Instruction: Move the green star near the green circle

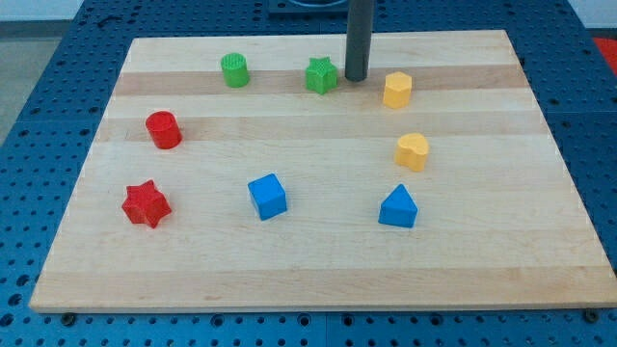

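- The rod comes down from the view's top, and my tip [356, 79] rests on the wooden board [318, 270] just beside the green star [321, 75], on the star's right side. From here I cannot tell whether the two touch or stand a hair apart.
- There are no jaws on this arm; it is a bare rod that grips nothing and can only shove.
- The green star sits near the board's top edge, and the green circle [234, 69] lies to its left in the same row, with bare wood between them.
- My tip is on the proper side for a leftward push, I judge. The risk is an off-centre contact: the star's points could catch the rod, so that the block spins or slips off towards the view's top or bottom instead of running straight.
- The top edge is close behind both green blocks. A push angled upward could drive the star over that edge.
- Pushing too far would knock the circle along instead of stopping beside it.
- The yellow hexagon block [397, 89] stands near the rod's right; backing off carelessly could nudge it.
- Below this row the board is wide open; the red cylinder [164, 129] and the other blocks lie well apart.
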### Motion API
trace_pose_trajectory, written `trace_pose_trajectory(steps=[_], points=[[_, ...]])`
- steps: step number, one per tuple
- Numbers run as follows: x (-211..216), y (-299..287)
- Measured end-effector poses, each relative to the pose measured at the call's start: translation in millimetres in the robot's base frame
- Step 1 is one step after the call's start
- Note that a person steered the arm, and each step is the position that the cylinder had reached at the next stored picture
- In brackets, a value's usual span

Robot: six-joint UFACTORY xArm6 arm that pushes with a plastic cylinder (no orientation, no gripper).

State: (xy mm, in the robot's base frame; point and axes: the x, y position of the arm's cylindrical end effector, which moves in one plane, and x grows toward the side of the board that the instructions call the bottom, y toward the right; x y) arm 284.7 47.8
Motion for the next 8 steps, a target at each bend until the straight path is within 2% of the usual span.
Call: trace_pose_trajectory(steps=[1, 3, 4, 6, 8], points=[[-18.3, -4.6], [1.5, -82.5], [6.8, -96.3], [12.9, -47.2], [65.8, -51.1]])
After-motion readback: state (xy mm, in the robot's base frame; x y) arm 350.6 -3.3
